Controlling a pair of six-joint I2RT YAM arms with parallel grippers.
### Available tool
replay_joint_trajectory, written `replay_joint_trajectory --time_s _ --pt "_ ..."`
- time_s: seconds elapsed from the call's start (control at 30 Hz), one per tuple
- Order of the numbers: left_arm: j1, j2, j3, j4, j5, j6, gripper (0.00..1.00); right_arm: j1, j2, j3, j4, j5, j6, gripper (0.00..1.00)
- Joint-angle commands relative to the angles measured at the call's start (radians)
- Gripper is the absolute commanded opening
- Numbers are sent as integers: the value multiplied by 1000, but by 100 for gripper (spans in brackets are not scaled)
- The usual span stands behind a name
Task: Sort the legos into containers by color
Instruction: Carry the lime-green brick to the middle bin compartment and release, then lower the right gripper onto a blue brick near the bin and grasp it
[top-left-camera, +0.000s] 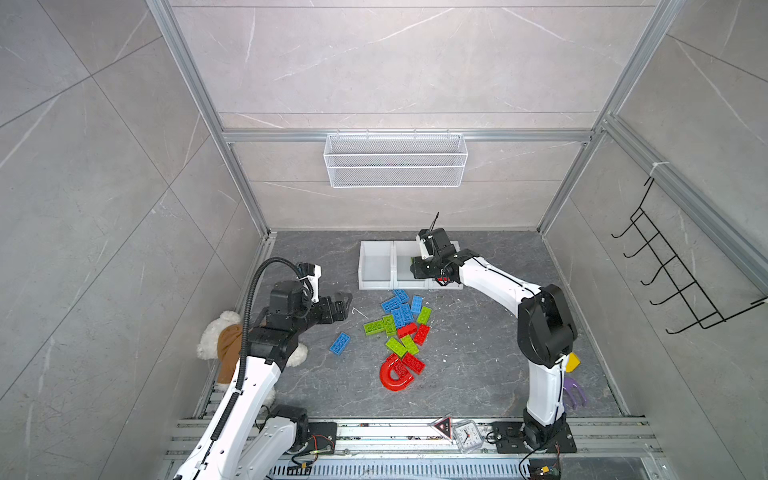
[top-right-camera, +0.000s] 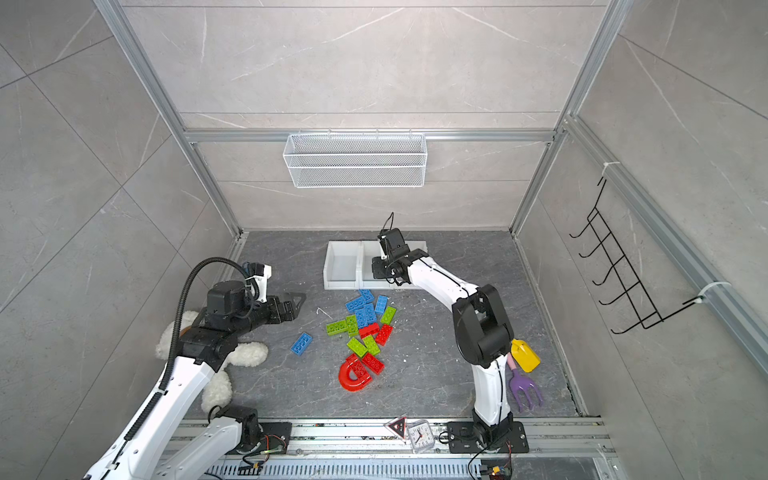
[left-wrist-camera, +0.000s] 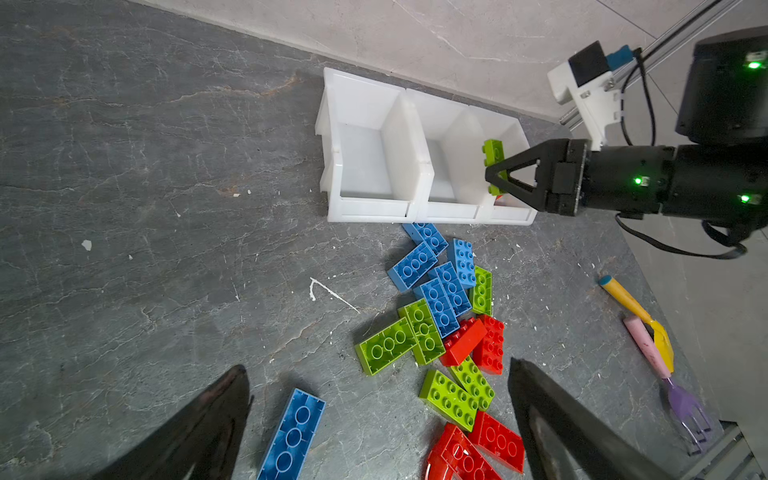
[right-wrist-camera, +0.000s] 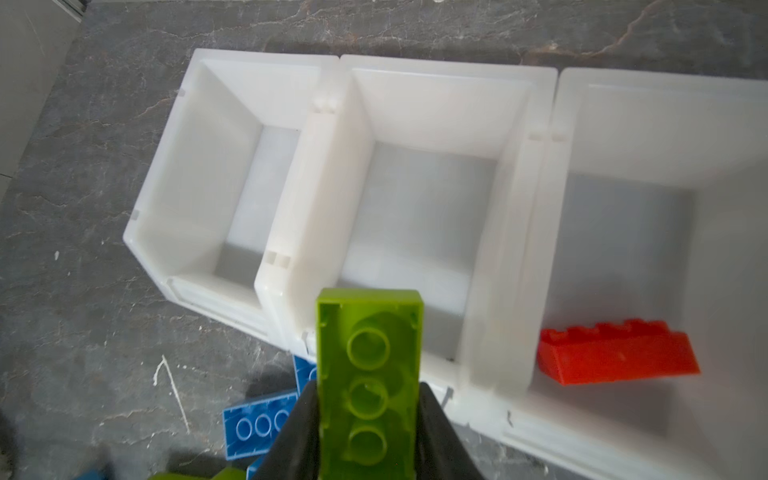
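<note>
Right jaws pinch green brick (right-wrist-camera: 370, 374) over middle bin (right-wrist-camera: 436, 108).
Right wrist view reveals red brick (right-wrist-camera: 615, 357) in three-o'clock bin (right-wrist-camera: 665, 124); left jaws gape empty.

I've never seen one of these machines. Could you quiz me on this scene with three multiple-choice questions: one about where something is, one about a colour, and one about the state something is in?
1. Which white bin holds the red brick?
A) the end bin on the left arm's side
B) the middle bin
C) the end bin on the right arm's side

2. What colour is the clamped brick in the right gripper?
A) blue
B) green
C) red

3. How is the left gripper?
A) open and empty
B) shut on a blue brick
C) shut on nothing

Answers:
1 C: the red brick lies in the bin beside the right arm.
2 B: the clamped brick is green.
3 A: its fingers stand wide apart and hold nothing.
</note>
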Motion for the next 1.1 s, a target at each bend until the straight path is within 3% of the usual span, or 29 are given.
replay_joint_trajectory --time_s 0.0,0.1,0.37,0.8,1.07 --pt "-6 -18 33 -6 -26 37 100 -16 57 77 -5 -25 -23 28" --pt "-6 -24 31 -3 -29 37 100 -21 95 116 -4 -26 -23 31" --pt "-5 -15 35 -2 -17 34 100 -21 110 153 -32 -44 -20 51" --pt "-6 -17 33 4 -14 31 100 23 -131 -177 -21 14 65 52" --pt "-6 -16 32 5 -5 27 100 63 -169 -293 -8 49 108 52"
